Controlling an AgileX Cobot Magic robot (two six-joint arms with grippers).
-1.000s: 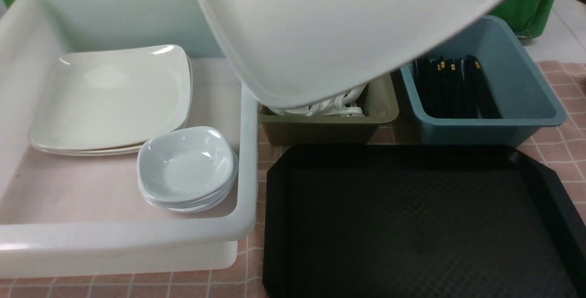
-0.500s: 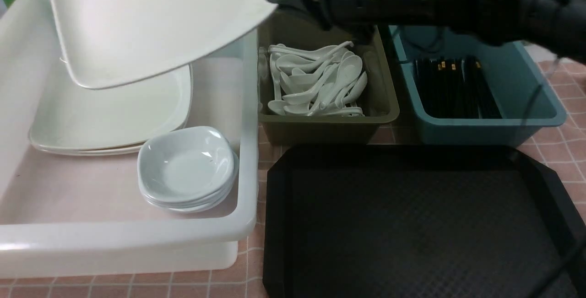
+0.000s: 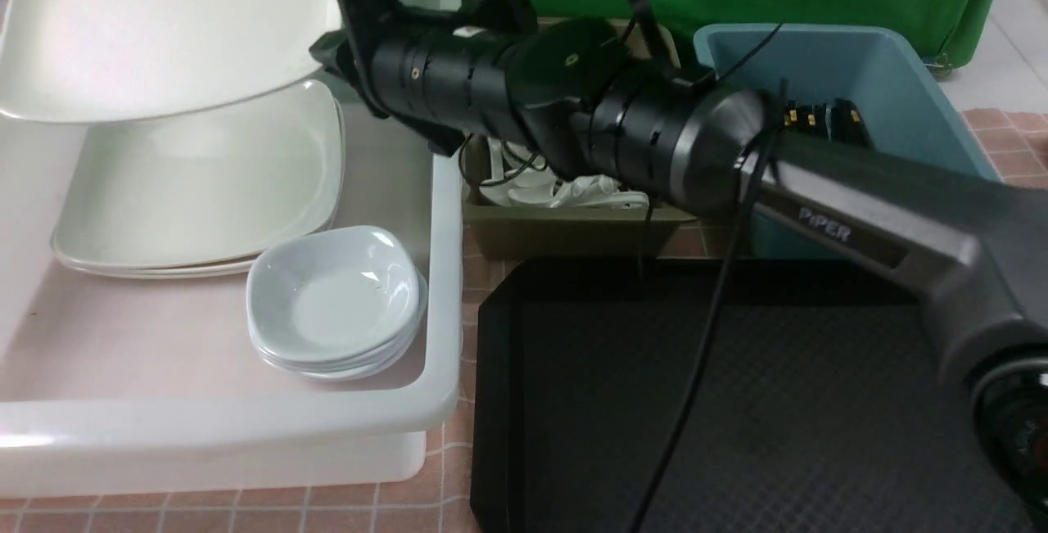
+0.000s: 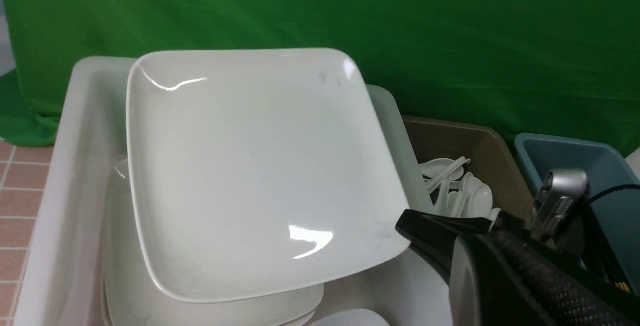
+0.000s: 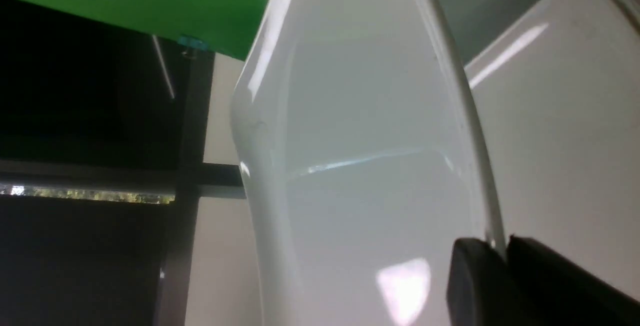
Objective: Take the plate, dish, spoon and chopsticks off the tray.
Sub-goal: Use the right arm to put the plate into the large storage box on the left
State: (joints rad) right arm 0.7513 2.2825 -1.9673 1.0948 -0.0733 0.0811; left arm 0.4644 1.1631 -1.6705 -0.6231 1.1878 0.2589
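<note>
The right gripper (image 3: 332,42) pinches the edge of the big white plate (image 3: 155,25) and holds it up in the air over the white tub (image 3: 246,426). Under it sits a stack of plates (image 3: 205,181), with a pile of small dishes (image 3: 336,304) beside (both inside the tub). The black tray (image 3: 737,402) has nothing on it. The left gripper is out of sight, squeezed closed.
</note>
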